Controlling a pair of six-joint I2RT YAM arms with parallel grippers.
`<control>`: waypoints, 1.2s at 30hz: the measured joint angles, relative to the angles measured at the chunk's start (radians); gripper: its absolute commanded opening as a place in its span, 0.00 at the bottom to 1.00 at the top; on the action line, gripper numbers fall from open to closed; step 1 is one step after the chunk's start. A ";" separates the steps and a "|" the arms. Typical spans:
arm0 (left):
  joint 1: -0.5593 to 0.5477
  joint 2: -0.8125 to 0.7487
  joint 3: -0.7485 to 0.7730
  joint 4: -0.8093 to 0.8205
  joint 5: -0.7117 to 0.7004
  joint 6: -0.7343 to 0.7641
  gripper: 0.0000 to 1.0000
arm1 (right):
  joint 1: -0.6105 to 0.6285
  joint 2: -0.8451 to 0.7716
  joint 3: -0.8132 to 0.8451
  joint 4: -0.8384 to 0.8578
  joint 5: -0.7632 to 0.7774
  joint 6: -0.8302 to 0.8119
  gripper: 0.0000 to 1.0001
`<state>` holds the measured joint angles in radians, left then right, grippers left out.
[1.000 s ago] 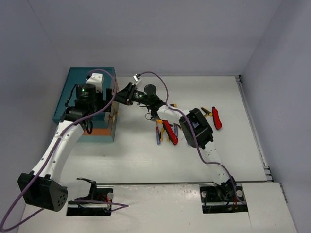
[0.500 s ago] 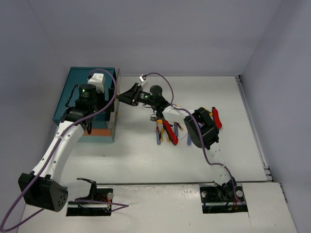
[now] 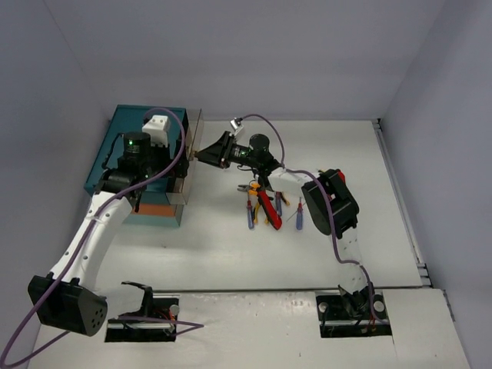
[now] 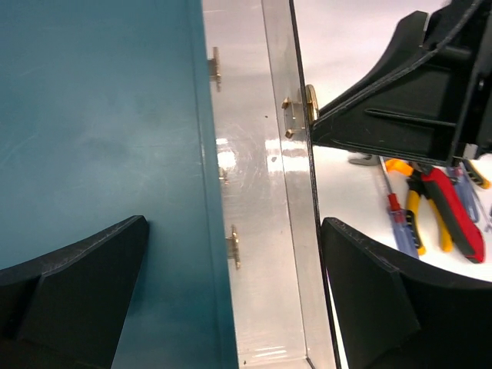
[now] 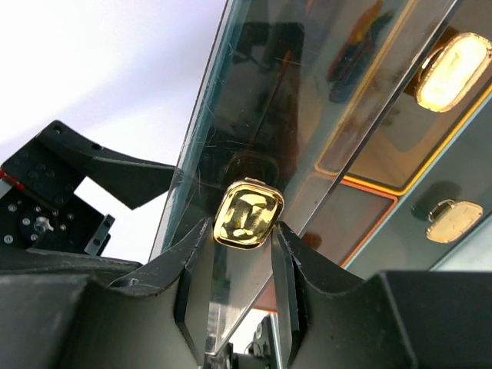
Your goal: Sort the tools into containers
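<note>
Right gripper (image 5: 242, 231) has its jaws narrow, pinched on the brass knob (image 5: 247, 214) of a clear-fronted drawer (image 3: 192, 150). The drawer stands part way out of the teal chest (image 3: 131, 146) at the table's (image 3: 231, 254) left rear. Left gripper (image 4: 234, 231) sits over the chest top with jaws wide, holding nothing; one finger is over the teal lid and the other is past the drawer front.

Handling, as we judge it:
- The knob is small, hard, polished metal, so likely slippery. Take it square across its flat sides, as it is held now.
- The drawer front looks like thin stiff plastic and probably light. A straight pull is safest, since a skewed one could jam it or drag the chest.
- The tools are rigid and small. Take them by the grippy handles, not the metal tips.

The tools lie loose on the table, right of the chest and well apart from it:
- red-handled cutters (image 3: 267, 209)
- orange-handled pliers (image 4: 419, 219)
- blue screwdrivers (image 3: 250, 217)
- one more red tool (image 3: 340, 178) near the right arm's elbow

In the way: two more brass knobs (image 5: 452, 71) show below on the chest face. The purple cable (image 3: 265, 127) loops above the right wrist. The right arm itself spans over the tool pile, so reaching the pile means letting go of the knob.
</note>
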<state>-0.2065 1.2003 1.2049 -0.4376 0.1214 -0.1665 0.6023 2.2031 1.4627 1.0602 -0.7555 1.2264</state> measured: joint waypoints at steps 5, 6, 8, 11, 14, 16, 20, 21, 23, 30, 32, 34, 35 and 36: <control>0.038 -0.013 0.042 -0.010 0.020 0.003 0.89 | -0.038 0.000 -0.015 -0.009 -0.050 -0.008 0.00; 0.048 -0.021 0.051 -0.008 0.021 0.003 0.89 | -0.047 0.000 -0.015 -0.008 -0.055 -0.009 0.00; 0.058 -0.038 0.060 -0.006 0.026 0.004 0.89 | -0.061 0.001 -0.014 -0.007 -0.060 -0.010 0.00; 0.057 -0.059 0.061 -0.005 0.020 0.011 0.89 | -0.072 0.001 -0.014 -0.006 -0.062 -0.011 0.00; 0.055 -0.060 0.061 -0.005 -0.012 0.024 0.89 | -0.073 0.001 -0.014 -0.005 -0.062 -0.012 0.00; 0.055 -0.053 0.061 -0.006 -0.040 0.031 0.89 | -0.073 0.001 -0.014 -0.005 -0.062 -0.012 0.00; 0.056 -0.041 0.044 -0.001 -0.079 0.042 0.89 | -0.076 0.001 -0.017 -0.002 -0.065 -0.014 0.00; 0.056 -0.038 0.038 0.000 -0.085 0.045 0.89 | -0.078 0.001 -0.019 -0.001 -0.067 -0.015 0.00; 0.055 -0.032 0.030 0.000 -0.100 0.049 0.89 | -0.084 -0.002 -0.030 0.006 -0.072 -0.016 0.01; 0.055 -0.030 0.025 -0.001 -0.117 0.053 0.89 | -0.104 -0.031 -0.066 0.003 -0.084 -0.043 0.02; 0.055 -0.030 0.025 -0.001 -0.119 0.054 0.89 | -0.108 -0.037 -0.072 -0.003 -0.087 -0.051 0.03; 0.055 -0.030 0.025 -0.001 -0.119 0.055 0.89 | -0.111 -0.041 -0.075 -0.010 -0.090 -0.057 0.05; 0.055 -0.030 0.025 -0.001 -0.119 0.056 0.89 | -0.112 -0.042 -0.075 -0.012 -0.092 -0.059 0.08; 0.055 -0.030 0.025 -0.001 -0.120 0.056 0.89 | -0.113 -0.043 -0.075 -0.014 -0.093 -0.062 0.11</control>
<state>-0.1513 1.1702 1.2301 -0.4389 0.0019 -0.1102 0.4892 2.1604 1.3872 1.0457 -0.8487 1.1641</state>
